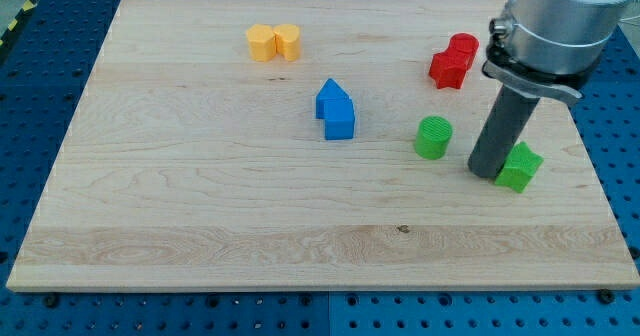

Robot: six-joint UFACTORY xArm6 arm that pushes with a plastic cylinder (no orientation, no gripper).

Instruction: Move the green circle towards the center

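Note:
The green circle (433, 137) is a short green cylinder standing right of the board's middle. My tip (486, 169) rests on the board to the circle's right, a short gap away. It touches or nearly touches the left side of a green block (521, 167) with angular sides. The dark rod rises from the tip toward the view's top right into the grey arm body (555, 21).
Two blue blocks (335, 109) sit pressed together near the board's middle. Two red blocks (453, 61) sit above the green circle. Two yellow blocks (273, 42) sit at the top, left of centre. The wooden board (200, 206) lies on a blue perforated table.

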